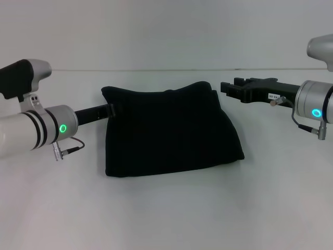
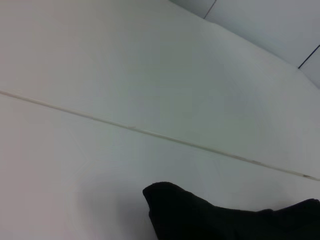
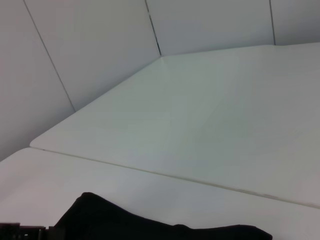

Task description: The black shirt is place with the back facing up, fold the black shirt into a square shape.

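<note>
The black shirt (image 1: 166,130) lies folded into a compact, roughly square bundle in the middle of the white table (image 1: 166,208), with no lettering showing. My left gripper (image 1: 108,111) reaches in from the left and meets the shirt's left edge near its far corner, black against black. My right gripper (image 1: 226,87) hovers just off the shirt's far right corner, with a narrow gap between them. The left wrist view shows a raised corner of the shirt (image 2: 200,220). The right wrist view shows the shirt's far edge (image 3: 125,225).
A seam (image 2: 150,134) runs across the white table behind the shirt. Pale wall panels (image 3: 100,50) stand beyond the table's far edge. Bare tabletop surrounds the shirt in front and on both sides.
</note>
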You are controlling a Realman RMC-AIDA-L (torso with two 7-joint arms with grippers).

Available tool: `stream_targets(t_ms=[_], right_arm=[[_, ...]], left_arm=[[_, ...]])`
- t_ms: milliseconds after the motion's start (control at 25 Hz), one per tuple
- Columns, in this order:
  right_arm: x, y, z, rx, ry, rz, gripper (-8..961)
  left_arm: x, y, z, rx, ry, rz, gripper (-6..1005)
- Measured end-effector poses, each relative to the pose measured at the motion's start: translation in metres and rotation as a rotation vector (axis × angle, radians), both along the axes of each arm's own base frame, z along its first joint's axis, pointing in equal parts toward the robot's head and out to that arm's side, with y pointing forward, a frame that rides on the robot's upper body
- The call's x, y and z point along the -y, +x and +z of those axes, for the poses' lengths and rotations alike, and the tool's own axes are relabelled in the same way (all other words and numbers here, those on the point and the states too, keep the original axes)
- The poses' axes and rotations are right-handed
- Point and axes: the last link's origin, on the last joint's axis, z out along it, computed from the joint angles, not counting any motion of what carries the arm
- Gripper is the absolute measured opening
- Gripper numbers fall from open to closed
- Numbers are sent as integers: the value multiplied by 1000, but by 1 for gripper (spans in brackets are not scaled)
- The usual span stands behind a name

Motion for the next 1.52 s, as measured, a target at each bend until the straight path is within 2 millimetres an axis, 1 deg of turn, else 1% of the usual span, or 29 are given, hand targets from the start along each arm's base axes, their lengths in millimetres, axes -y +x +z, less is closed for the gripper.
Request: stream_targets(t_ms=[400, 600, 760, 960, 1040, 1080, 1200, 1320, 1400, 1440, 1520], right_arm=[[1, -2, -2, 1, -3, 10, 481], [2, -2, -4, 6, 0, 18, 482], [2, -1, -5, 9, -3, 21, 483], [2, -2, -5, 9, -4, 27, 484], [2, -2, -5, 11, -3, 30, 484], [2, -2, -4, 13, -1, 32, 484], [2, -1, -1, 16, 5, 37, 485], [2, 0, 5, -5, 13, 41, 485], [5, 2, 11, -30, 19, 55, 486], [8, 2, 13, -42, 18, 67, 486], [14, 4, 18, -63, 11, 93, 546]], left_arm=[[-15, 19, 5, -17, -4, -51, 50], [-21, 28, 5, -35, -10, -75, 83], [-23, 29, 7, -36, -2, -74, 109], [-23, 22, 15, -36, 26, -59, 142], [-21, 15, 21, -44, 43, -49, 155], [-21, 9, 27, -50, 60, -40, 162], [-18, -4, 47, -52, 108, -16, 236], [-8, -12, 68, -26, 134, -32, 310], [4, -9, 78, 14, 110, -92, 360], [11, -4, 80, 38, 84, -139, 409], [21, 3, 80, 71, 39, -216, 507]])
